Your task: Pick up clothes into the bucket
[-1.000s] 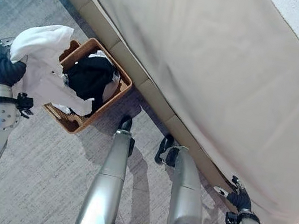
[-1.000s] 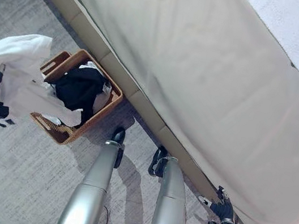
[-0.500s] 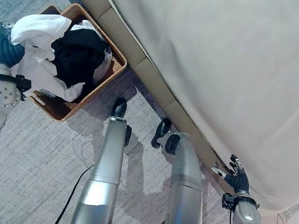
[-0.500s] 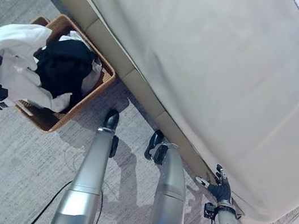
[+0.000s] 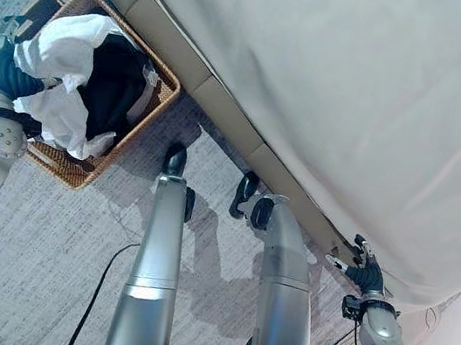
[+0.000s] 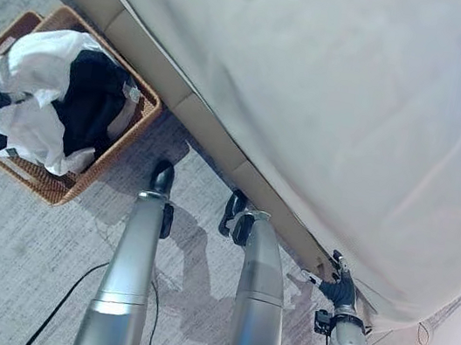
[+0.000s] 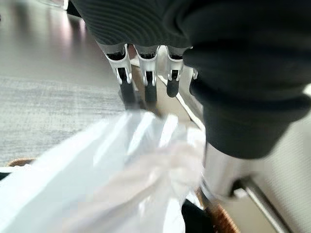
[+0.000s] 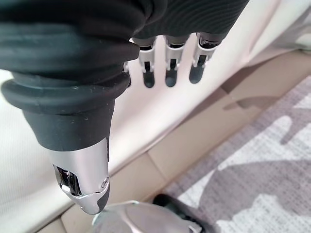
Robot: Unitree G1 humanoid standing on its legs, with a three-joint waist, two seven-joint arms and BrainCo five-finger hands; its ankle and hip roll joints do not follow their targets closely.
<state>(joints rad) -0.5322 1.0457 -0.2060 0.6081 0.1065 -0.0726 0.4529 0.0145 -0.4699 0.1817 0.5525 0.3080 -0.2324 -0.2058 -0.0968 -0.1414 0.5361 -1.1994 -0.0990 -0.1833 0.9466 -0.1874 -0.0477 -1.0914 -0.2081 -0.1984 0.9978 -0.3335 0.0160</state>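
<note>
Home setting, likely a bedroom: big bed (image 5: 341, 94) under a beige sheet with a padded beige base, grey patterned carpet (image 5: 47, 266), woven wicker laundry basket (image 5: 58, 169) on the floor holding white and black clothes (image 5: 85, 86).

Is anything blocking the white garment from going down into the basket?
Nothing separate visibly blocks it. The white garment, just released by the left hand, already drapes over the wicker basket, but the black clothes fill much of the basket, so it will likely land on top of them.
</note>
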